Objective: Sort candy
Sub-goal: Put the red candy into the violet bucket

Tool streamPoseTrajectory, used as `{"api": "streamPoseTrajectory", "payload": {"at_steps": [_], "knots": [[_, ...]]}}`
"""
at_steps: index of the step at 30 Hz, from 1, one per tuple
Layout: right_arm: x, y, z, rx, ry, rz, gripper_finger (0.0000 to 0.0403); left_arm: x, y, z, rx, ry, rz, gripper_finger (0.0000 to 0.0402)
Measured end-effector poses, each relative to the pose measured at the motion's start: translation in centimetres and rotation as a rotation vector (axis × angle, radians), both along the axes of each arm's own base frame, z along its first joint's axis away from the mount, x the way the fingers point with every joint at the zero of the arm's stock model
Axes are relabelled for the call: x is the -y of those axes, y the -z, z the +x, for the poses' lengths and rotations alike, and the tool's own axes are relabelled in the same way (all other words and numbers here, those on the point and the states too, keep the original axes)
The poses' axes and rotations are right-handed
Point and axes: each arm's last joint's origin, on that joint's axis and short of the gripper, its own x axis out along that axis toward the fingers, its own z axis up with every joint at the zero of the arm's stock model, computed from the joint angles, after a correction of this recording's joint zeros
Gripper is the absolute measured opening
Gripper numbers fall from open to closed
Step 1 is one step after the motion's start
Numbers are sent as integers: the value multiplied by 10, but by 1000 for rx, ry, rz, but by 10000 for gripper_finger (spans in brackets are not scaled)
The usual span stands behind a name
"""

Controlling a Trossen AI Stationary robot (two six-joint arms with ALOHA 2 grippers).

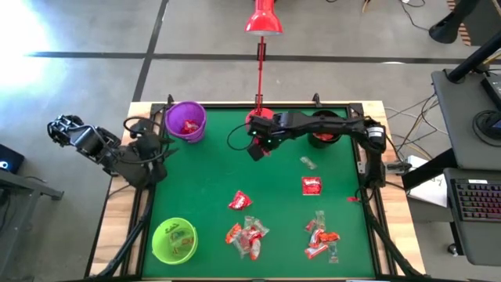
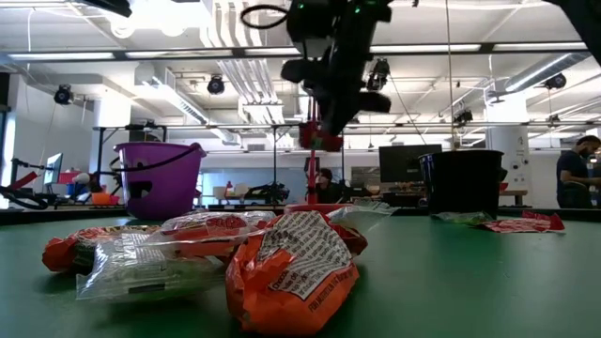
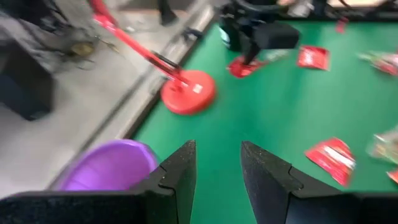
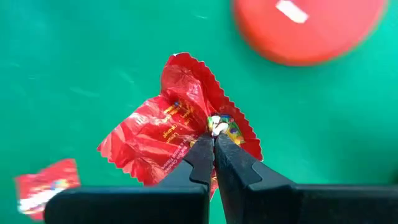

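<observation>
Right gripper (image 4: 214, 144), fingers clamped on a red candy (image 4: 174, 124), apparently lifted near the lamp base (image 4: 311, 28); left gripper (image 3: 217, 165) fingers apart.

Middle of the green table (image 1: 211, 168) is wide open, easy to pass through. Back edge is crowded: purple cup (image 1: 185, 121), red lamp base (image 1: 257, 119), black cup (image 1: 323, 128). Front edge has the green cup (image 1: 174, 239) and scattered candy (image 1: 249, 233)

Red candy (image 4: 166, 127), green mat (image 1: 211, 172), purple cup (image 1: 185, 121), lime cup (image 1: 174, 239)
</observation>
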Motion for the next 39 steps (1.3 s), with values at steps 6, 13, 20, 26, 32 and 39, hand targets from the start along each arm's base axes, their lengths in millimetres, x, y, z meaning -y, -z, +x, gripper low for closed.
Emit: {"api": "streamPoseTrajectory", "payload": {"at_steps": [6, 13, 20, 26, 32, 39], "knots": [[0, -19, -26, -115, 11, -63, 8, -3, -3, -1, 67, -109, 74, 109], [5, -29, -47, -226, -14, -70, 8, -4, -3, -1, 115, -163, 59, 109], [29, -41, -64, -246, -69, -88, 8, -9, -8, -5, 258, -329, 128, 109], [58, -50, -83, -243, -70, -100, 8, -14, -12, -11, 367, -428, 145, 109], [87, -52, -96, -213, -104, -66, 8, -17, -14, -15, 431, -475, 139, 109], [104, -54, -95, -93, -161, -67, 8, -17, -13, -15, 428, -460, 75, 109]]}}
